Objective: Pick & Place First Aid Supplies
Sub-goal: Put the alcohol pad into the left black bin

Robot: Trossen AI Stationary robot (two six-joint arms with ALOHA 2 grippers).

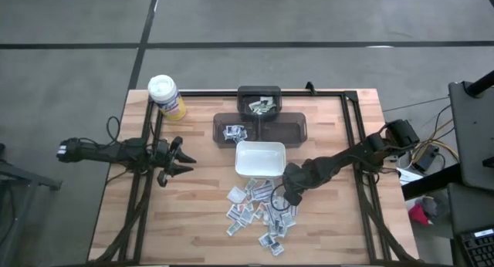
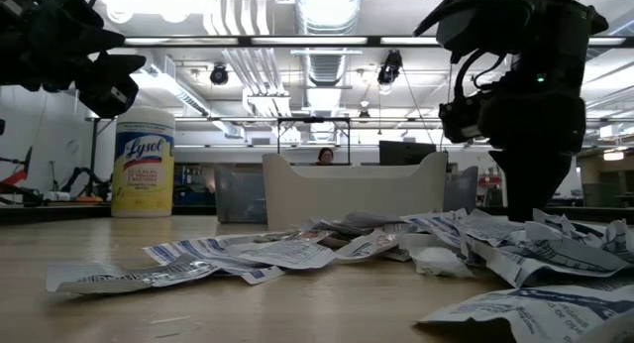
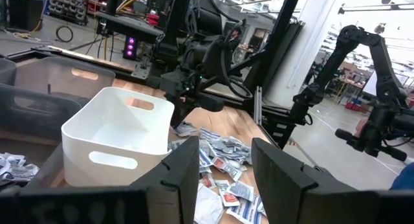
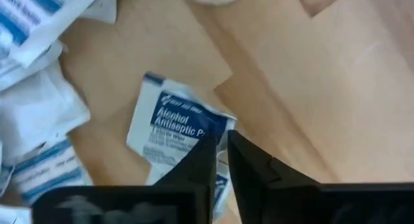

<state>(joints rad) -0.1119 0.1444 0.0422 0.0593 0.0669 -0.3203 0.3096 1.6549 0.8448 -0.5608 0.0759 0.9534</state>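
White paper with blue print reading "Alcohol Antiseptic" shows in the view past my right claw (image 4: pixel 220 160), whose fingers are pinched together on one edge of this packet (image 4: pixel 171 123); it lies flat and creased on the wooden tabletop (image 4: pixel 291 75). Around it the other first aid packets (image 1: pixel 258 209) lie scattered, white and grey with bluish and reddish print. Just beyond them stands the white dish (image 1: pixel 260 159). My left claw (image 1: pixel 179 160) waits well apart, fingers spread.
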